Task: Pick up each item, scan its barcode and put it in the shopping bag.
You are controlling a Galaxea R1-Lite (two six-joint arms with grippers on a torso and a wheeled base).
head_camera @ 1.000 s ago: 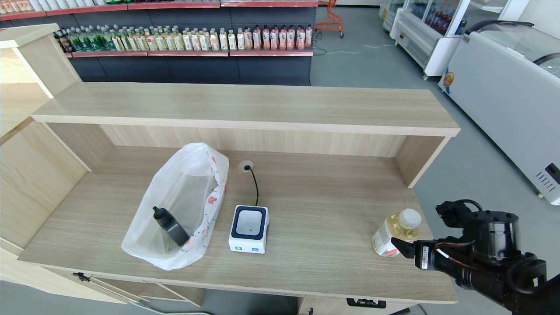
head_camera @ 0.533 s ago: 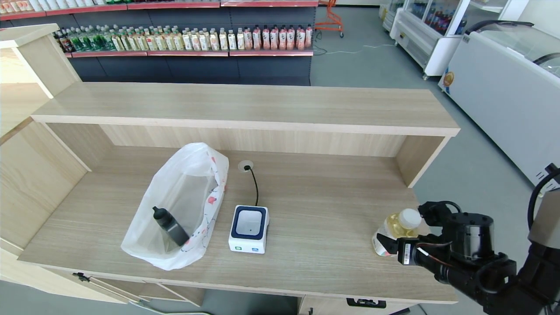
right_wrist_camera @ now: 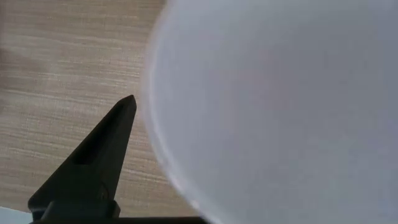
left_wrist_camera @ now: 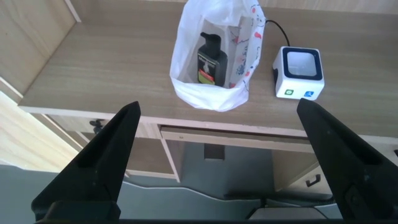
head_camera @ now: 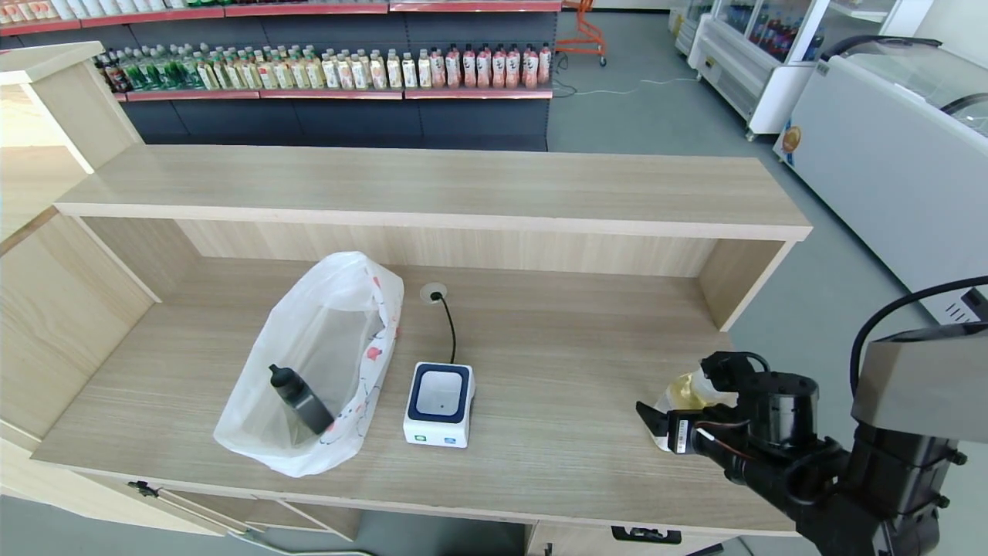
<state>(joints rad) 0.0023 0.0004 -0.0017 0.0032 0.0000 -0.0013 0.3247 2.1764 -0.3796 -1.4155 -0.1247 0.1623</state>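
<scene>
Head view: scanner [head_camera: 439, 403] stands between shopping bag [head_camera: 324, 332] and bottle [head_camera: 683, 386]

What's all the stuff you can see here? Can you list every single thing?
shopping bag: one, white with red pattern, left part of the counter
black bottle: one, black, inside the shopping bag
scanner: one, white and dark blue, just right of the bag
cable: one, black, behind the scanner
yellow bottle: one, yellow, counter's right front
counter: one, light wood
drink bottles: many, green, yellow and pink, on the far shelf
freezers: at least two, white, far right
left gripper: one, black, jaws wide apart, facing the bag
right gripper: one, black, at the yellow bottle
</scene>
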